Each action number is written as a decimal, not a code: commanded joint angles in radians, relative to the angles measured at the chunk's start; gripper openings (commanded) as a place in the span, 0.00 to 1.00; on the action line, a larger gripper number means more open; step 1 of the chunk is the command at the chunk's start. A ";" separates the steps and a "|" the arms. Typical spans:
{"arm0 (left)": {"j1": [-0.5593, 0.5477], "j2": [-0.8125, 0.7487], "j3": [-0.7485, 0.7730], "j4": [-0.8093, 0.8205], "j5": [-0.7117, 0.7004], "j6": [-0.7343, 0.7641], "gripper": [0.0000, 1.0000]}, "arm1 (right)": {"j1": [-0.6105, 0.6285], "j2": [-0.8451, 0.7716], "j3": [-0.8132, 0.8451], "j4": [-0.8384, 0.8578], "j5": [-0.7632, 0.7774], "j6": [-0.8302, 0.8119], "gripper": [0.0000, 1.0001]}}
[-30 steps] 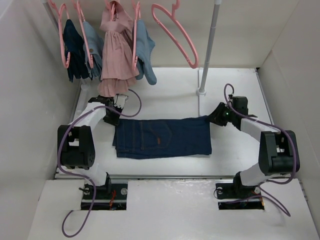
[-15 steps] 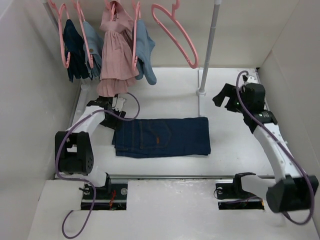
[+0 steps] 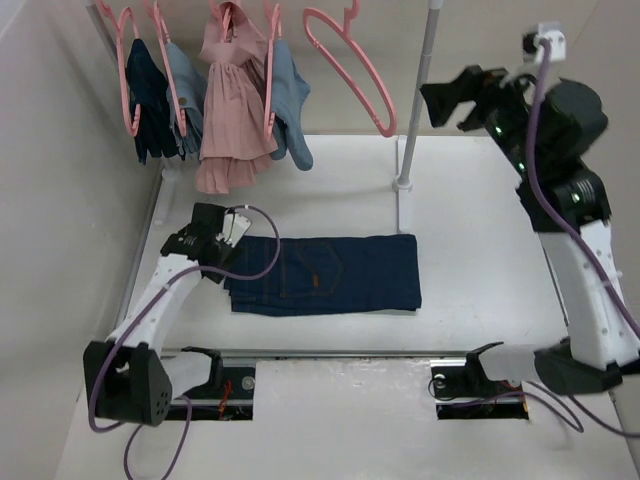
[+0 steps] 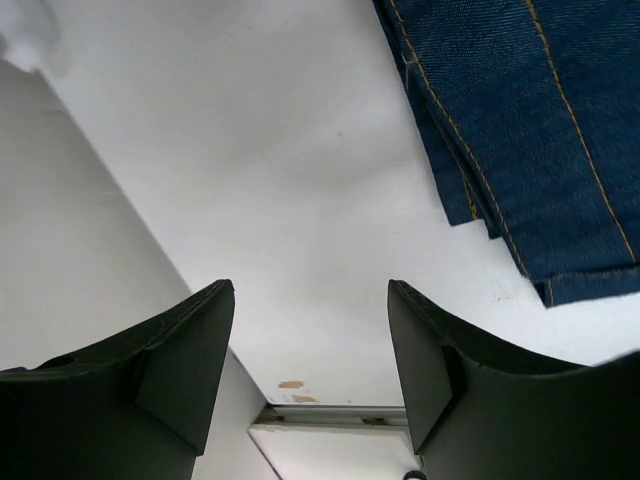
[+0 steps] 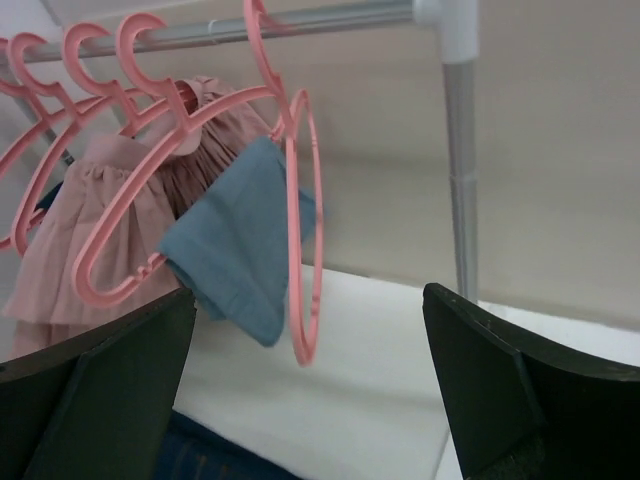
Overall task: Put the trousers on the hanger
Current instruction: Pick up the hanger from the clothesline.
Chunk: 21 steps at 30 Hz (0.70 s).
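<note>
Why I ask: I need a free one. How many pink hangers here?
5: four hold the navy garment, blue garment, pink dress and blue cloth; the rightmost hanger is bare.

The right end effector (image 5: pixel 309 293) has its dark fingers (image 5: pixel 100 390) spread wide, framing the hanger (image 5: pixel 303 358), which hangs from the metal rail (image 5: pixel 300 22). Just behind it, a light blue garment (image 5: pixel 240 240) and a pink dress (image 5: pixel 90 220) hang on similar pink hangers above the white surface (image 5: pixel 350 400).

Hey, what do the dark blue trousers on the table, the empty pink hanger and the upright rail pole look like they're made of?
Dark navy-blue trousers: denim, matte woven cloth with orange topstitching.
Thin pink hanger: probably moulded plastic, smooth and slightly glossy.
Upright grey pole: likely metal, with a satin sheen; the white joint on top looks plastic.
</note>
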State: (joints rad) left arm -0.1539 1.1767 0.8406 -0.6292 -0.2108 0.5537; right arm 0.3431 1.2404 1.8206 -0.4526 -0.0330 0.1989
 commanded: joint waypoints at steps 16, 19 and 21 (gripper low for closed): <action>-0.016 -0.184 0.144 -0.115 0.137 0.003 0.63 | 0.109 0.594 0.427 0.134 -0.016 -0.093 0.87; -0.016 -0.184 0.164 -0.115 0.137 -0.006 0.63 | 0.120 0.581 0.353 0.195 -0.038 -0.093 0.48; -0.016 -0.195 0.175 -0.115 0.149 -0.006 0.63 | 0.131 0.571 0.329 0.229 -0.038 -0.093 0.36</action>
State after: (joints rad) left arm -0.1642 0.9970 0.9596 -0.7315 -0.0895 0.5640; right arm 0.4484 1.8664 2.1574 -0.3553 -0.0448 0.1116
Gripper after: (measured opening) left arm 0.632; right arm 0.385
